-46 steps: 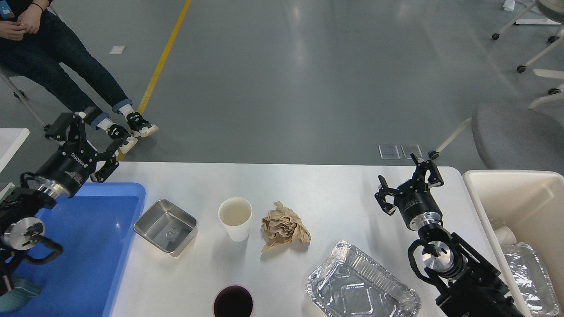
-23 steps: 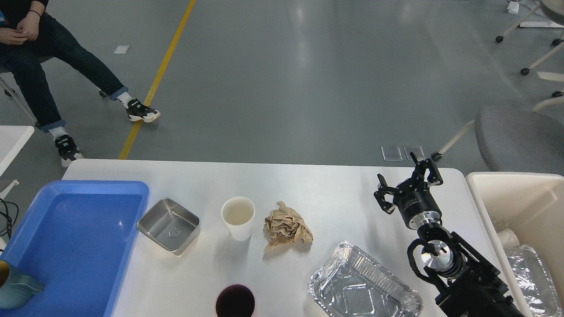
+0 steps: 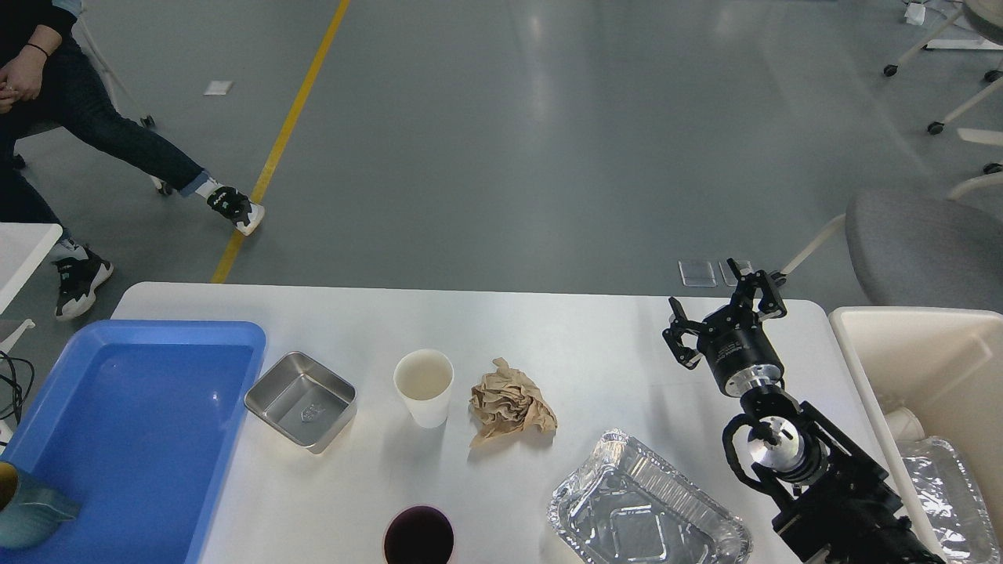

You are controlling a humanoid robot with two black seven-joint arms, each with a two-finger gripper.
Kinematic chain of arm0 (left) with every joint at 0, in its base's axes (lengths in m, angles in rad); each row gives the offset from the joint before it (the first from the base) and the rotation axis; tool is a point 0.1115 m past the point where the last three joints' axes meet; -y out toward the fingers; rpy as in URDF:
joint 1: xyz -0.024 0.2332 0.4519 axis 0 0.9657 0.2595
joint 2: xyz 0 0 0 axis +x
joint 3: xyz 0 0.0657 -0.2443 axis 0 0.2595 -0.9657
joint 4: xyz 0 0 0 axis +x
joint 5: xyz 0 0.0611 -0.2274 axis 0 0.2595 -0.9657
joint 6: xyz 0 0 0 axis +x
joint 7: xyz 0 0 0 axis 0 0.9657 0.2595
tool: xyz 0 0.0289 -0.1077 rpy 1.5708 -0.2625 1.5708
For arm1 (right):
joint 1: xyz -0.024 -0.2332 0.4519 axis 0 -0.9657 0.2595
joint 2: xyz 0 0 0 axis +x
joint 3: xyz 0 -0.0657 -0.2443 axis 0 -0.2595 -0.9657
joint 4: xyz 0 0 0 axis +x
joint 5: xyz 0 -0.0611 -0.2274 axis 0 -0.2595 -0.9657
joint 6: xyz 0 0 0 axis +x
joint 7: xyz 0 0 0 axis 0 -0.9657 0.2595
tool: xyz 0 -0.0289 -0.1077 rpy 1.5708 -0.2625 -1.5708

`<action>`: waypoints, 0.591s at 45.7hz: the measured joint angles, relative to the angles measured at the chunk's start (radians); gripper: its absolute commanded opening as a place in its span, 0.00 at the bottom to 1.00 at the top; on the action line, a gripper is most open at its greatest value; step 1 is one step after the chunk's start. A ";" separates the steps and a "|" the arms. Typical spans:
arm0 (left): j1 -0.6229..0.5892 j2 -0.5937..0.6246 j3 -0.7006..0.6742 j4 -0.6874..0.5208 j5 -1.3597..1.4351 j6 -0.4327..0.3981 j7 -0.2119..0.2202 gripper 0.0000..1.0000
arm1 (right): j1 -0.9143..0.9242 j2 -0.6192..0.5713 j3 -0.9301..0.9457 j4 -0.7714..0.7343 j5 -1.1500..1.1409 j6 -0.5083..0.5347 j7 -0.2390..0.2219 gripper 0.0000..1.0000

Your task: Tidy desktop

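Observation:
The white desktop [image 3: 595, 345] holds a small steel tray [image 3: 301, 400], a white paper cup [image 3: 424, 386], a crumpled brown paper ball [image 3: 509, 403], a dark cup [image 3: 418, 536] at the front edge and a foil tray [image 3: 646, 509]. My right gripper [image 3: 722, 312] is open and empty above the table's far right part, well right of the paper ball. My left gripper is out of view.
A blue plastic tray [image 3: 157, 439] lies at the left with a teal cup [image 3: 27, 509] in its near corner. A beige bin [image 3: 925, 376] stands at the right, holding a foil tray [image 3: 940, 493]. A person [image 3: 70, 117] sits beyond the far left. A grey chair [image 3: 925, 243] stands far right.
My left arm has withdrawn from above the blue tray and left the view. My right gripper has shifted slightly away. The seated person has moved his legs.

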 measured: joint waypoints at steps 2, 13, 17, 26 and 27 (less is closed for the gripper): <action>-0.001 -0.002 -0.004 -0.013 0.000 0.043 0.066 0.98 | 0.000 0.000 0.000 0.001 0.000 0.000 0.000 1.00; -0.040 -0.074 -0.043 -0.036 -0.002 0.138 0.354 0.98 | 0.001 -0.008 0.001 0.003 0.000 0.000 0.000 1.00; -0.042 -0.113 -0.045 -0.038 0.001 0.164 0.417 0.98 | 0.001 -0.009 0.001 0.003 0.000 0.000 0.000 1.00; -0.047 -0.134 -0.045 -0.124 0.114 0.172 0.422 0.98 | 0.001 -0.010 0.001 0.003 0.000 -0.001 0.000 1.00; -0.049 -0.128 -0.045 -0.147 0.136 0.170 0.415 0.98 | 0.001 -0.010 0.001 0.003 0.000 -0.001 0.000 1.00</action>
